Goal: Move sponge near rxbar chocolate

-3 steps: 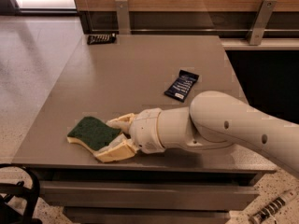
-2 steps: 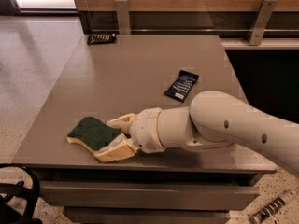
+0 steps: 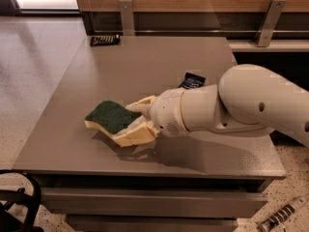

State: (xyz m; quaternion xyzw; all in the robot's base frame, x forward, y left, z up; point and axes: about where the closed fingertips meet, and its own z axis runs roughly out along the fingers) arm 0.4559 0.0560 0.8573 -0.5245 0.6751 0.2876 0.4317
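The sponge (image 3: 110, 116), dark green on top with pale yellow foam beneath, is held between the cream fingers (image 3: 141, 105) of my gripper (image 3: 129, 123). It hangs tilted a little above the grey table (image 3: 145, 62), left of the middle, and casts a shadow below. The gripper is shut on the sponge's right end. The rxbar chocolate (image 3: 105, 40), a flat black wrapper, lies at the table's far left edge, well away from the sponge.
A dark blue bar wrapper with white print (image 3: 192, 80) lies just behind my arm (image 3: 231, 105), partly hidden by it. A wooden wall with metal brackets (image 3: 127, 13) stands behind the table. A dark object (image 3: 17, 207) sits at the lower left, off the table.
The gripper has lifted the sponge off the table and carried it a little away from the front edge and to the right. Both wrappers have not moved.
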